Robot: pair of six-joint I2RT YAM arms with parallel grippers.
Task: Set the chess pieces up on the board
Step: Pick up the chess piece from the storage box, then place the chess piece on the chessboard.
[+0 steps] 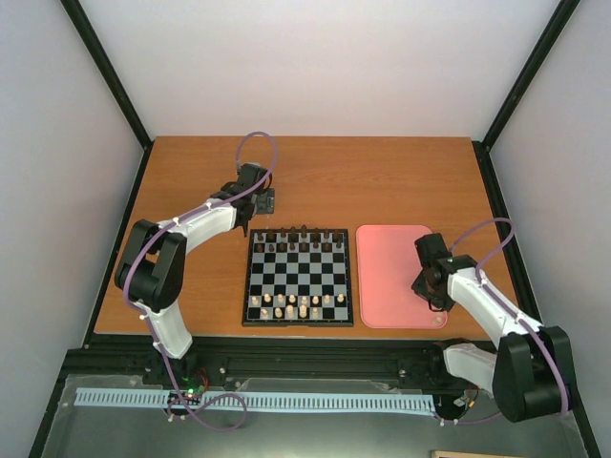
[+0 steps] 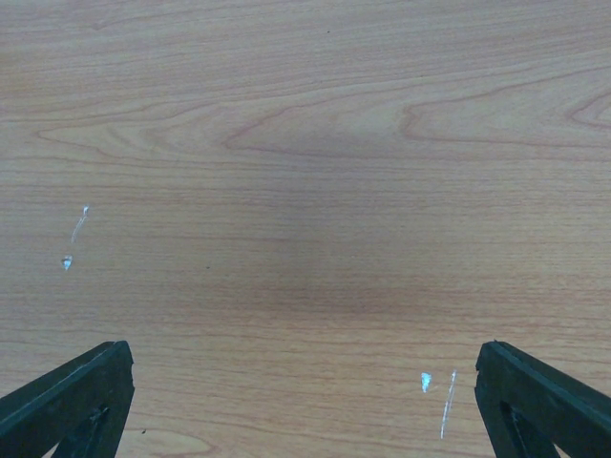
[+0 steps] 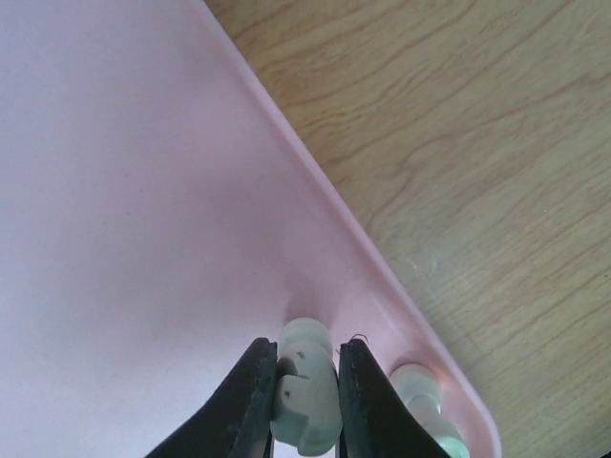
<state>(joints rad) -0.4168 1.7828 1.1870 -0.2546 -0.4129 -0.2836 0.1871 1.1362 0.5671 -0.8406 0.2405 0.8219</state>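
1. We see the right gripper (image 3: 305,386) low over the near right corner of the pink tray (image 3: 115,191), its two dark fingers (image 3: 250,401) pressed in on a pale chess piece (image 3: 304,399) from both sides.
2. The pinched piece stands in the tray's rounded corner, close to the raised rim; we cannot tell whether its base touches the tray floor.
3. A second pale piece (image 3: 420,401) lies just beside the right finger, against the same rim and outside the grip.
4. In the overhead view we find the tray just to the right of the chessboard (image 1: 298,277), the two nearly touching side by side on the wooden table (image 1: 382,181).
5. On the board, dark pieces (image 1: 298,236) line the far edge, and a group of pale pieces (image 1: 286,305) sits in the two nearest rows; they are too small for us to name by type.
6. The left gripper (image 2: 304,367) hangs over bare table beyond the board's far left corner, its jaws spread wide with nothing but wood grain between them.
7. The left arm touches neither board nor pieces.
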